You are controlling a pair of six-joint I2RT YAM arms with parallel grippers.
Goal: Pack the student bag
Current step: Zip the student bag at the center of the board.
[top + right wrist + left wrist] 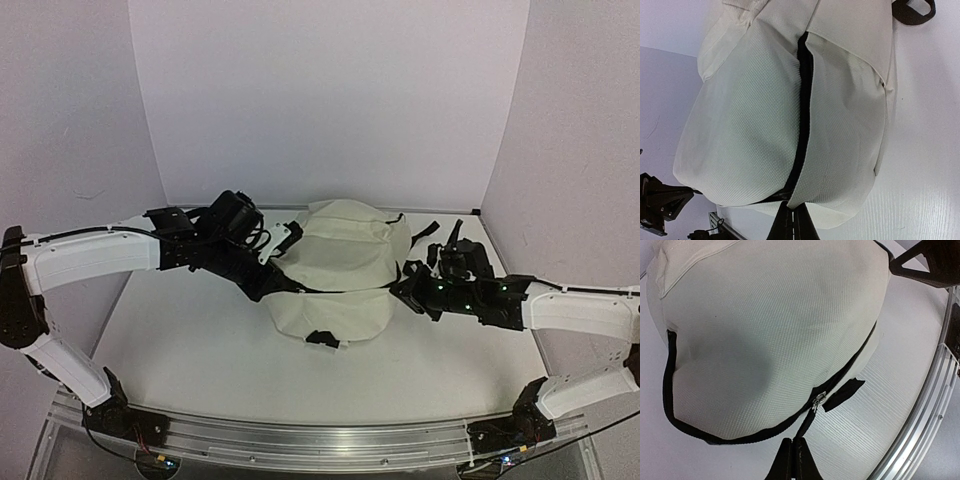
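The student bag (345,270), cream fabric with black zippers, lies in the middle of the table between both arms. My left gripper (276,286) is at its left side. In the left wrist view the left gripper (792,441) is shut on a black zipper pull strap (809,425) that runs up to the metal slider (817,401) on the bag (770,330). My right gripper (406,290) is at the bag's right side. In the right wrist view the right gripper (792,207) is shut on the fabric edge beside the black zipper (802,100) of the bag (745,125).
An aluminium rail (320,445) runs along the near table edge and shows in the left wrist view as the rail (920,430). Black straps (428,236) trail from the bag's far right. A black buckle (322,338) sits at its near edge. Walls close in behind and on both sides.
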